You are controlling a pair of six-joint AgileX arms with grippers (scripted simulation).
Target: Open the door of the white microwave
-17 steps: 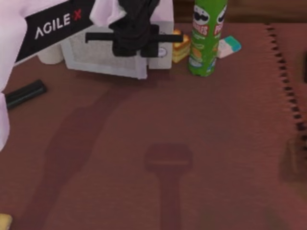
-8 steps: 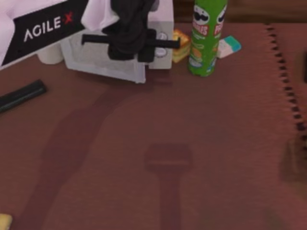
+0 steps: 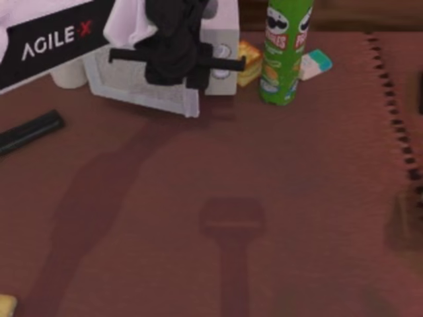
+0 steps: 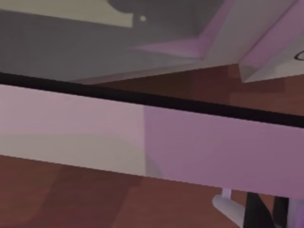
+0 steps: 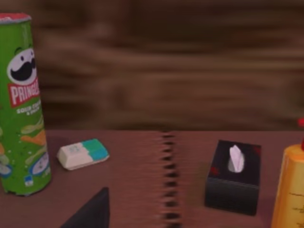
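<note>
The white microwave [image 3: 226, 36] stands at the back of the table, left of centre. Its door [image 3: 129, 86], with the grey mesh window, hangs partly open, hinged at the left with the free edge swung out toward the table's front. My left gripper [image 3: 190, 78] hovers over that free edge and is shut on the door's handle. In the left wrist view the door's edge [image 4: 142, 137] runs across as a pale band, with the grey handle [image 4: 228, 209] beside a black finger [image 4: 259, 213] and the grey cavity [image 4: 71, 52] beyond. My right gripper [image 5: 90, 213] shows only as a dark wedge.
A green chip can [image 3: 284, 49] stands right of the microwave, with a yellow block [image 3: 250, 61] between them and a white-teal eraser [image 3: 316, 64] beyond. A white cup [image 3: 66, 76] and a black bar [image 3: 30, 129] lie left. A black tissue box [image 5: 233, 178] and a yellow bottle [image 5: 289, 190] stand farther right.
My left gripper has moved a little to the left, and the door's free edge has swung slightly farther out from the microwave.
</note>
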